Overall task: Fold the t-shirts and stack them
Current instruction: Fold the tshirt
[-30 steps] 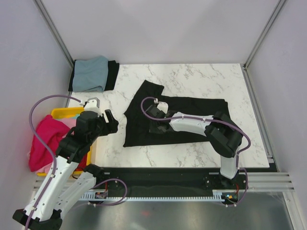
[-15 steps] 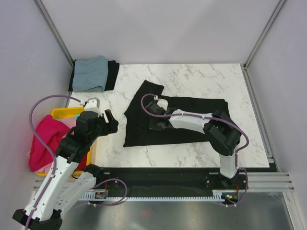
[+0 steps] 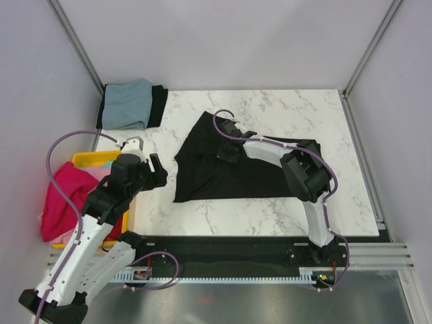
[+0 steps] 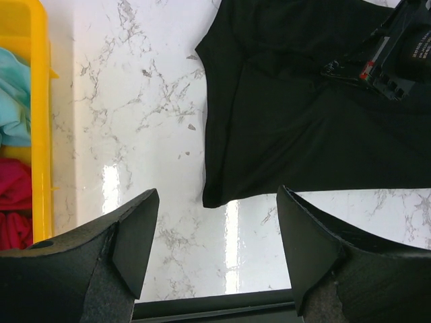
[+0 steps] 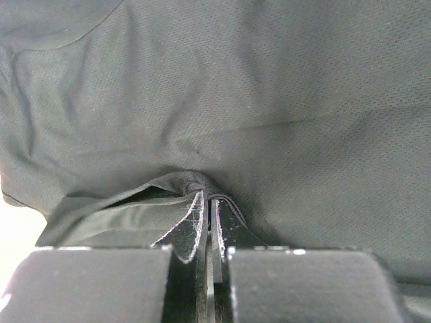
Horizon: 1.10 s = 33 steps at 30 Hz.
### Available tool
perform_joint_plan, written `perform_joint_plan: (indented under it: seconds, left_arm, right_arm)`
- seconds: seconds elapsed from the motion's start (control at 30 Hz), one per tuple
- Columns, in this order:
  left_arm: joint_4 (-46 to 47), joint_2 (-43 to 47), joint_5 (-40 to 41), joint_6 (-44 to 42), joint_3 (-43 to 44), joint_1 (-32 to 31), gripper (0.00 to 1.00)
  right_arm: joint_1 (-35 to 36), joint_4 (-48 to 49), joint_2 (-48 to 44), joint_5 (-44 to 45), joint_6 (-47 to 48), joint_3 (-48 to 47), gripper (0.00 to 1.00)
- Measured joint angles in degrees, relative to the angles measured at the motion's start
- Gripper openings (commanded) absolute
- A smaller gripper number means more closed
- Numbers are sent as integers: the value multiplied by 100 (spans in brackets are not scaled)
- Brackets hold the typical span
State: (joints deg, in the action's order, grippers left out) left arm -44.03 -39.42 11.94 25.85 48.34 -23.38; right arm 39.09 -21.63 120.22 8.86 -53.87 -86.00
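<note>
Black shirt (image 3: 250,177): spread on the marble table (image 3: 283,108), right of the bin (image 3: 91,160), upper left part bunched up. Right gripper (image 3: 227,147) down on that bunched part, pinched tight on a raised fold of the cloth. Left gripper (image 3: 143,155) hanging just right of the bin, gaping wide, holding nothing. Magenta shirt (image 3: 61,199) heaped in the bin, spilling over its left side. Grey-blue shirt (image 3: 128,102) folded beyond the bin, atop a black one (image 3: 159,104).
</note>
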Motion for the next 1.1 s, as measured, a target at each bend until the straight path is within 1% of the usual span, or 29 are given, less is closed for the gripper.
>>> perform_joint_plan:
  seconds: [0.03,0.1,0.13,0.17,0.2,0.23,0.3,0.33,0.37,0.4,0.47,0.5,0.63,0.73,0.83,0.9,1.0,1.1]
  left_arm:
    - [0,-9,0,0,0,0,78]
    - [2,-39,-2,0,0,0,78]
    - [0,-59,0,0,0,0,78]
    - [0,-72,0,0,0,0,77]
    - [0,-92,-2,0,0,0,77]
    - [2,-109,-2,0,0,0,77]
    - [0,-144,-2,0,0,0,77]
    - [0,-155,0,0,0,0,77]
    - [0,-157,0,0,0,0,77]
    - [0,-157,-2,0,0,0,77]
    - [-2,-190,-2,0,0,0,78]
    - [-2,-229,-2,0,0,0,78]
    - [0,-656,-39,50,9,-2,76]
    - [66,-1268,-157,214,11,-37,75]
    - [269,-1814,-337,457,-85,-136,75]
    - [444,-2006,-448,625,-234,-269,74]
    - [697,-2201,-485,892,-533,-533,72]
    - [861,-2439,-503,1088,-793,-638,71]
  right_arm:
    - [-22,0,20,-9,-31,7,2]
    - [-39,7,39,-55,-63,22,6]
    - [-50,7,50,-90,-79,24,24]
    - [-63,11,57,-125,-125,24,29]
    - [-66,20,61,-146,-131,24,31]
    - [-70,44,61,-181,-122,24,42]
    - [-74,111,61,-205,-170,24,58]
    - [-76,175,48,-234,-186,24,77]
    - [-76,212,31,-245,-234,26,85]
    - [-83,308,-22,-249,-227,35,87]
    - [-103,295,-149,-184,-184,105,96]
    - [-125,251,-205,-118,-162,140,98]
    - [-214,70,-553,155,105,306,98]
    - [-254,-33,-1145,345,485,437,98]
    - [-258,39,-1980,483,841,699,98]
    - [-273,151,-2625,542,1016,1121,98]
    - [-382,192,-3451,603,1200,2009,98]
    - [-662,131,-3869,601,1311,2859,98]
